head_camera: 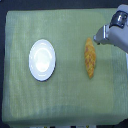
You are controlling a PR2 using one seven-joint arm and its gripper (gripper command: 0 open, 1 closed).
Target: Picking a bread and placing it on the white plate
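Green-clothed surface [65,102] nearest, bare along its near edge. Farther in, toward the exterior view's left edge: white plate [42,60], empty, kept well apart from bread [89,57], lying lengthwise nearer the exterior view's right edge (room enough to descend on either). Above the far right corner: end effector [98,36], just beside the loaf's far end, probably lining up for the pick; open or clenched, cannot tell.

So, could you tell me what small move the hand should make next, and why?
Probably shift the hand a little down the exterior view, over the middle of the bread, before descending. The hand sits near the loaf's upper end, the bread lies free on the green cloth, and the white plate holds nothing.
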